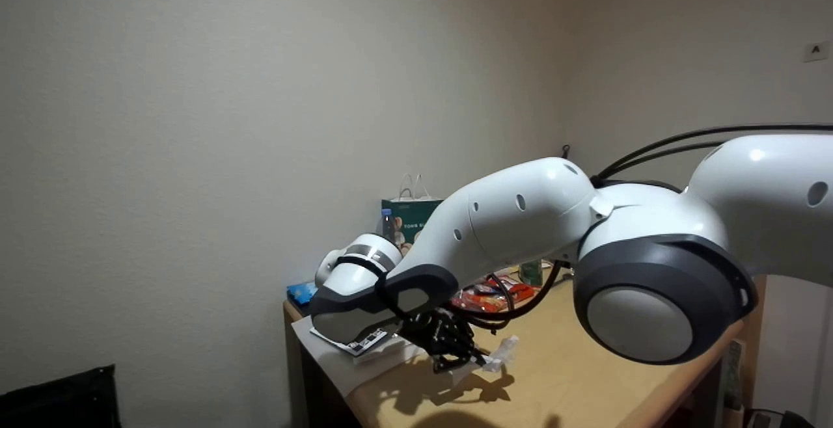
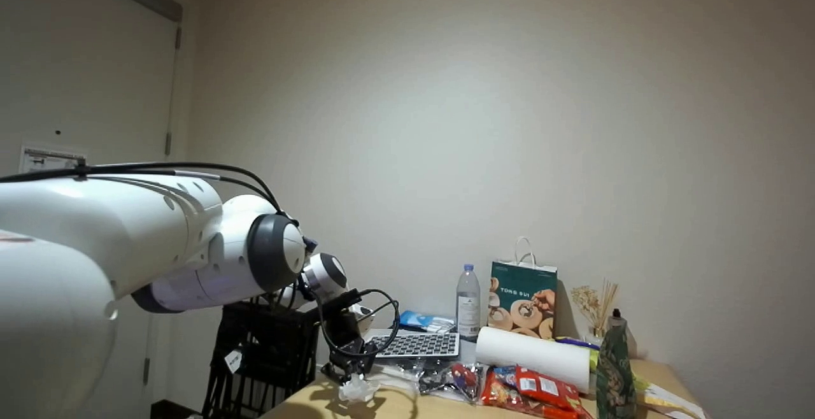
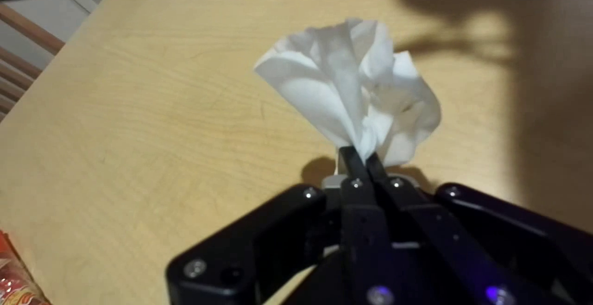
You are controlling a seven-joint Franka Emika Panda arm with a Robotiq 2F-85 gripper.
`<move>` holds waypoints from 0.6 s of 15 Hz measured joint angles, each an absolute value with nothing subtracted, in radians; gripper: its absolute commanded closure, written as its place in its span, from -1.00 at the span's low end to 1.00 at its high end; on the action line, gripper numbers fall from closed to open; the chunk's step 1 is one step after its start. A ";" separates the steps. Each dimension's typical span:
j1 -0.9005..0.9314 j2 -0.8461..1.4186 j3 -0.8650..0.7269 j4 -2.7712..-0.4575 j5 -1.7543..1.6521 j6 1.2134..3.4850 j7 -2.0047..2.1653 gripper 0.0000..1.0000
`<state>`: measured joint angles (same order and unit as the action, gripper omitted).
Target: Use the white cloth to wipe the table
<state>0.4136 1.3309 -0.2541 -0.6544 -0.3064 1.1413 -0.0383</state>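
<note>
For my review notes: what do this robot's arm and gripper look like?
The arm is glossy white and rounded, with grey oval plugs and dark grey joint covers, one framing a pale grey disc. Black cables run along it. The gripper is black, with jointed links and silver screw heads, some glinting purple.

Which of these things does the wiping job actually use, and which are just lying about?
For the job:
white cloth, pinched
gripper, closed on it
table, the surface to wipe

Just lying about:
white paper roll
bottle with a blue cap
green paper bag
keyboard
red packets
</note>
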 measured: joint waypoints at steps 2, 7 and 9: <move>0.414 1.331 -0.257 -0.655 -0.310 1.141 -0.044 0.95; 0.464 1.346 -0.255 -0.654 -0.353 1.214 -0.070 0.95; 0.537 1.353 -0.254 -0.654 -0.390 1.221 -0.072 0.95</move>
